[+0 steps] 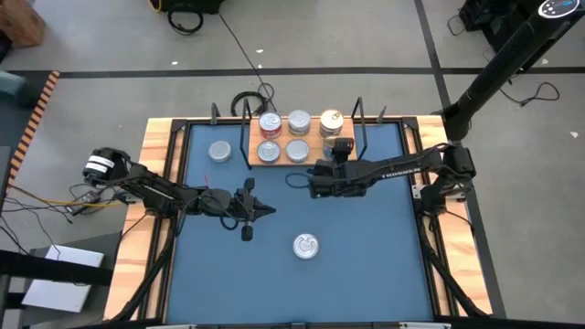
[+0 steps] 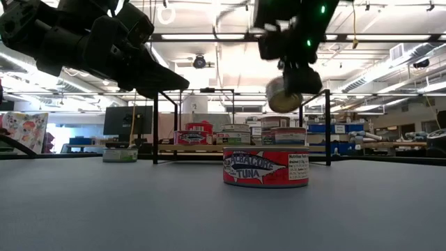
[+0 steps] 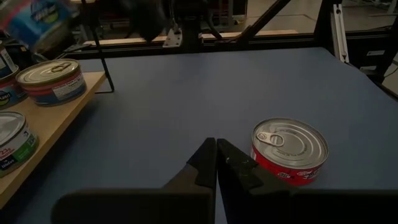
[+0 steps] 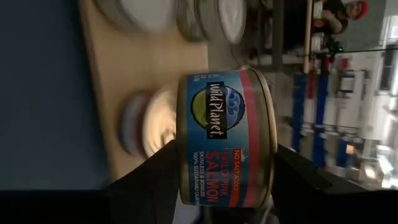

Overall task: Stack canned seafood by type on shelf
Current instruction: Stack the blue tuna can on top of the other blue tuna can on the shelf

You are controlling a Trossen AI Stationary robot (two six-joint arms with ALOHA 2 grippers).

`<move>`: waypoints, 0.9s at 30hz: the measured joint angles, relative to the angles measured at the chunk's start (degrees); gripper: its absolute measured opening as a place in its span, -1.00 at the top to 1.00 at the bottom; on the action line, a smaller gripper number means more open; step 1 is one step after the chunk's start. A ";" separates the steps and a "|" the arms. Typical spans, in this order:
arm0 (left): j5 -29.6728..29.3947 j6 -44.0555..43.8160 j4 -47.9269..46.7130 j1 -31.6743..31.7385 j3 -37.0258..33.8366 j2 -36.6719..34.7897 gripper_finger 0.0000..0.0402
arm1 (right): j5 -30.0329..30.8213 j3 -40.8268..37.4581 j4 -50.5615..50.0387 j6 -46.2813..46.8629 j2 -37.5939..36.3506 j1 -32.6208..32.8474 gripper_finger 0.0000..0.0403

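We carry a salmon can (image 4: pixel 225 138) in our right gripper (image 4: pixel 224 155) — pinched by its sides, above the shelf (image 1: pixel 311 153). Next it must land on matching cans. Our left gripper (image 1: pixel 249 210), pressed together, waits near the tuna can (image 1: pixel 305 246).

Blue surface (image 1: pixel 366 265) mostly open; front half holds only red tuna tin (image 1: pixel 305 246) at centre. Lone silver tin (image 1: pixel 219 152) back left, beside shelf (image 1: pixel 251 146). Shelf crowded: tins across board, black wire uprights (image 1: pixel 359 123) at both ends narrow entry. Right hand (image 1: pixel 322 176) with salmon tin (image 4: pixel 224 140) hangs above shelf's front right edge. Left hand (image 1: pixel 249 208), fingers together, occupies left-centre, near tuna tin.
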 joint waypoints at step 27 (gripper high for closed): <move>0.00 -0.26 -1.39 0.00 0.00 0.00 0.93 | 2.36 -12.42 20.65 -12.23 0.00 -7.90 -0.51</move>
